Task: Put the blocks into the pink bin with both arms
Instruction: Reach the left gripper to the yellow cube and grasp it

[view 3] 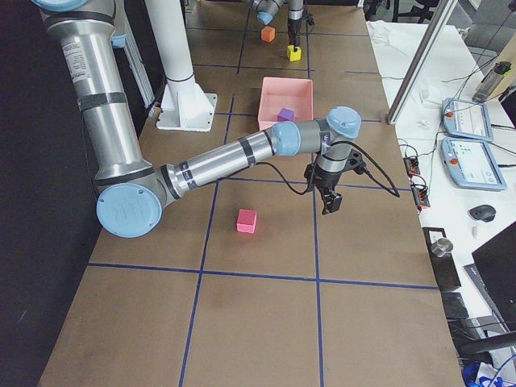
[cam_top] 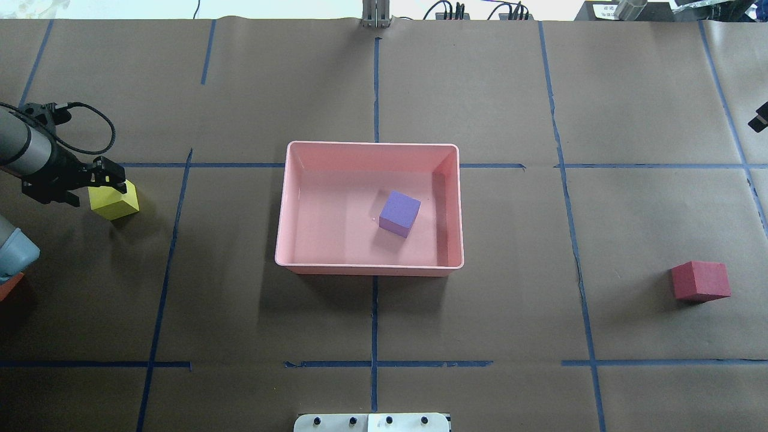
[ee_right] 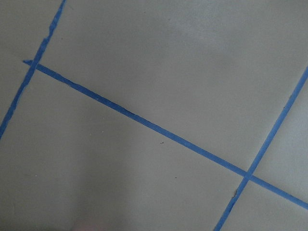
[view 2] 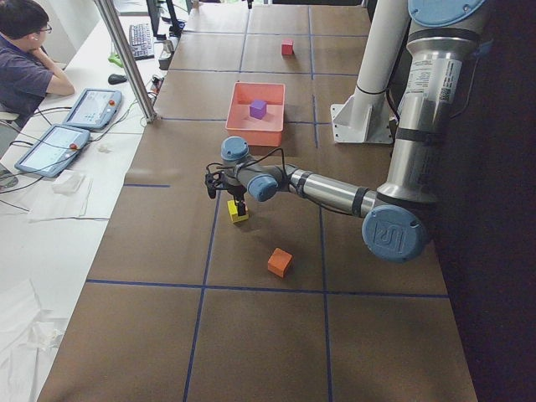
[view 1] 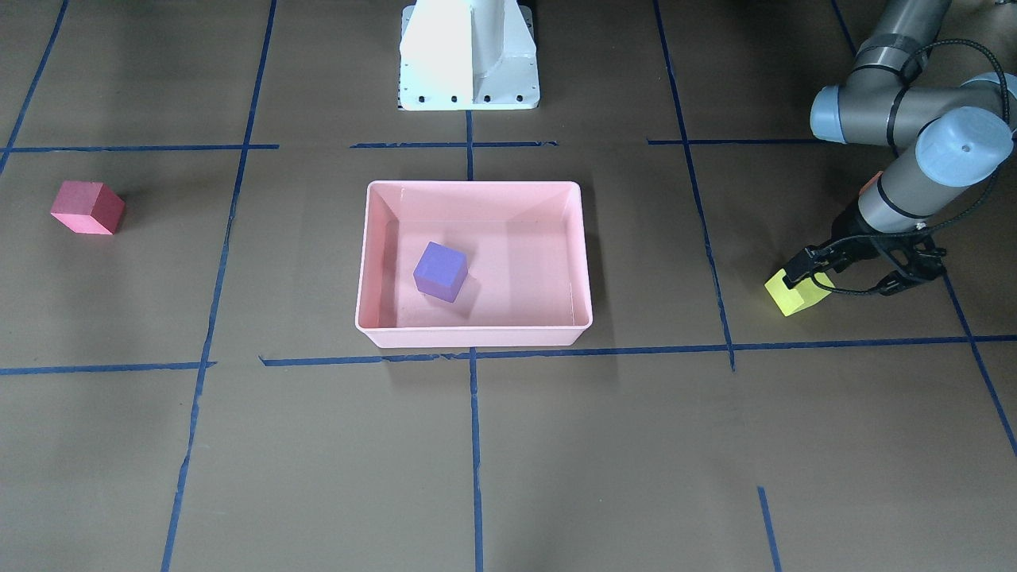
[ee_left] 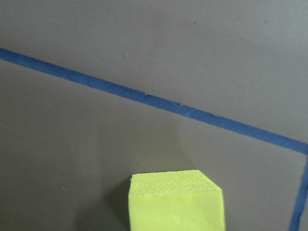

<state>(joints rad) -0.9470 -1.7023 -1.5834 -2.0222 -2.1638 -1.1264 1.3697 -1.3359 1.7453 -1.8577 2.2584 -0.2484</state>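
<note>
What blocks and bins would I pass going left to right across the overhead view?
orange block → yellow-green block → pink bin → red-pink block

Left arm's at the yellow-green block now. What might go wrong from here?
1. The left gripper sits at one edge of the yellow-green block; most of it sticks out, so it may twist or slip on a lift.
2. The orange block lies close by the left arm; a swing away from the pink bin could knock it.
</note>
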